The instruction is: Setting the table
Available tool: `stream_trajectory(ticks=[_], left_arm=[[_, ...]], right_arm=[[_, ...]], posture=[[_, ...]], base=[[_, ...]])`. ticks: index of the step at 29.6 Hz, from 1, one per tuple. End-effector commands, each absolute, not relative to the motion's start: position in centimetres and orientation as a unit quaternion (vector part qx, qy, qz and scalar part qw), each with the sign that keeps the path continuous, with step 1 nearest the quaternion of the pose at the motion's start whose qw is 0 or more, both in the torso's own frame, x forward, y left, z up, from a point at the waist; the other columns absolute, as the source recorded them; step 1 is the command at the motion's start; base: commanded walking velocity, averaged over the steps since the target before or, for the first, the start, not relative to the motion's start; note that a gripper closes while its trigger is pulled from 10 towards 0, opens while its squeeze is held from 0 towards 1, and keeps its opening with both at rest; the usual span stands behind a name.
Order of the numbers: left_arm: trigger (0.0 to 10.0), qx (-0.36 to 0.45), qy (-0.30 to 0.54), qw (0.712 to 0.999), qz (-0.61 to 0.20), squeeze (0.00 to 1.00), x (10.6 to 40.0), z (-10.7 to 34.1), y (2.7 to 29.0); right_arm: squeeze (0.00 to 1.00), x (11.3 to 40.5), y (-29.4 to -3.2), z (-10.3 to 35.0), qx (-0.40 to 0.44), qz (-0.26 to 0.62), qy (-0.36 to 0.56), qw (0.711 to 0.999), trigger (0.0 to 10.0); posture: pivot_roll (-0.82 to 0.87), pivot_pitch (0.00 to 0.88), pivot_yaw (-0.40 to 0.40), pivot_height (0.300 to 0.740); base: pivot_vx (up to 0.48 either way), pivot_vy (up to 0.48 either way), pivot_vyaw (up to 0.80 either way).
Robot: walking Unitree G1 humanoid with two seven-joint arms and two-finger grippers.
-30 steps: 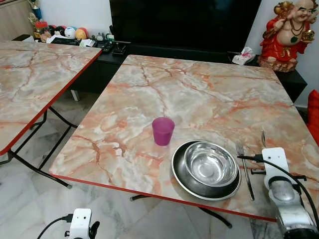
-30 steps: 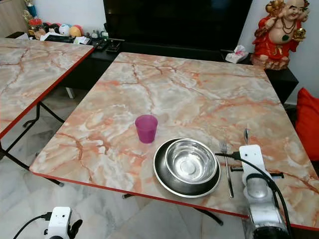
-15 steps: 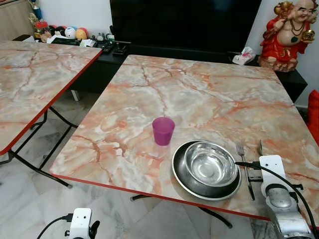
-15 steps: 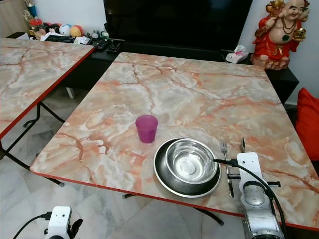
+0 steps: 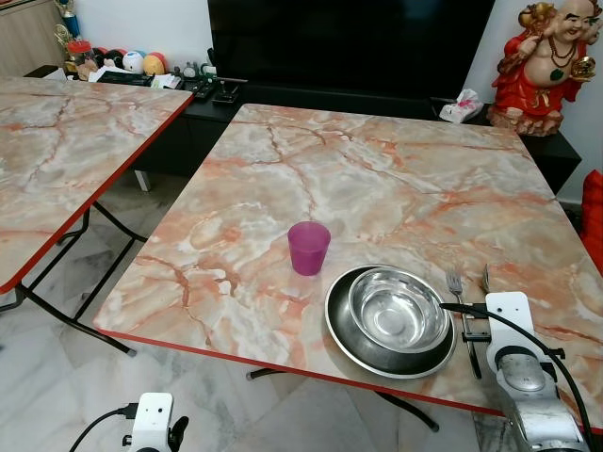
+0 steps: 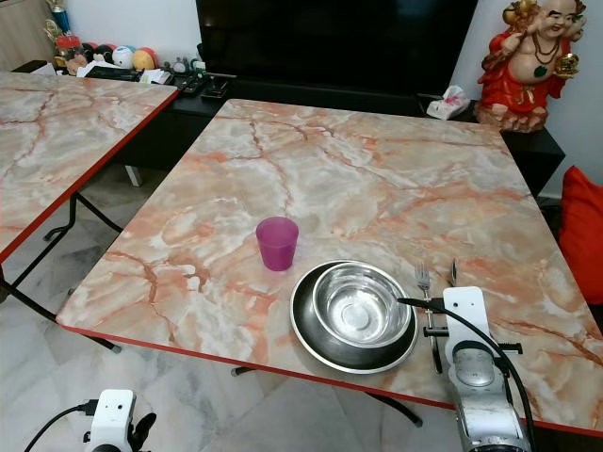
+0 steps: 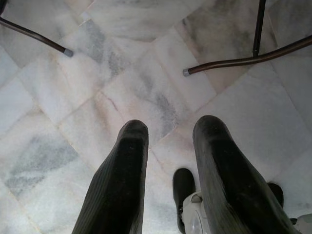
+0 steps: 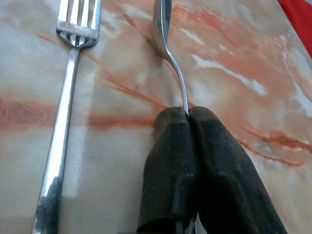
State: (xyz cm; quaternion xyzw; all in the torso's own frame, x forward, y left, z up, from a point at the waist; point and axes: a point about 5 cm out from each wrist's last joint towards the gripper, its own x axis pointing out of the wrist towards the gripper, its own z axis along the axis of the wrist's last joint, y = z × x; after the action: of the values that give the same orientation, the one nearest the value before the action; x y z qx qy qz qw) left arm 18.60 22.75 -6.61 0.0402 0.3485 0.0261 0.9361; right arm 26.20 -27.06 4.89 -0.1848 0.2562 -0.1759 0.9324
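On the orange-veined marble bench [image 5: 377,188], beside the nested steel bowls [image 5: 396,315] and steel fork [image 8: 63,122], the right gripper [image 8: 187,114] has its jaws pinched tight on the thin steel spoon [image 8: 168,44] handle. Releasing crookedly could knock the fork askew.

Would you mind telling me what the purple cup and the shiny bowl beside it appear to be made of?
The purple cup looks like translucent plastic: even colour, soft matte sheen. The shiny round bowl appears to be polished steel, its inside mirroring light; the darker round plate under it seems metal too, though duller.
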Motion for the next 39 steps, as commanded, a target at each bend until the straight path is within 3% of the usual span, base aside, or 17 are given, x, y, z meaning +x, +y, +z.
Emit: stream_trajectory(ticks=[1,39], left_arm=[[10.0,0.036,0.349,0.936,0.026,0.0,18.51,-6.65,22.73],[10.0,0.037,0.355,0.934,0.026,0.0,18.28,-6.77,22.89]], right_arm=[[0.0,26.01,-27.22,5.06,-0.18,-0.179,0.257,0.932,10.0],[0.0,25.6,-26.54,4.94,-0.167,-0.18,0.261,0.933,10.0]], posture=[[0.1,0.0,-0.044,0.74],[0.11,0.0,-0.041,0.74]], base=[[0.0,0.0,0.0],[0.0,0.0,0.0]])
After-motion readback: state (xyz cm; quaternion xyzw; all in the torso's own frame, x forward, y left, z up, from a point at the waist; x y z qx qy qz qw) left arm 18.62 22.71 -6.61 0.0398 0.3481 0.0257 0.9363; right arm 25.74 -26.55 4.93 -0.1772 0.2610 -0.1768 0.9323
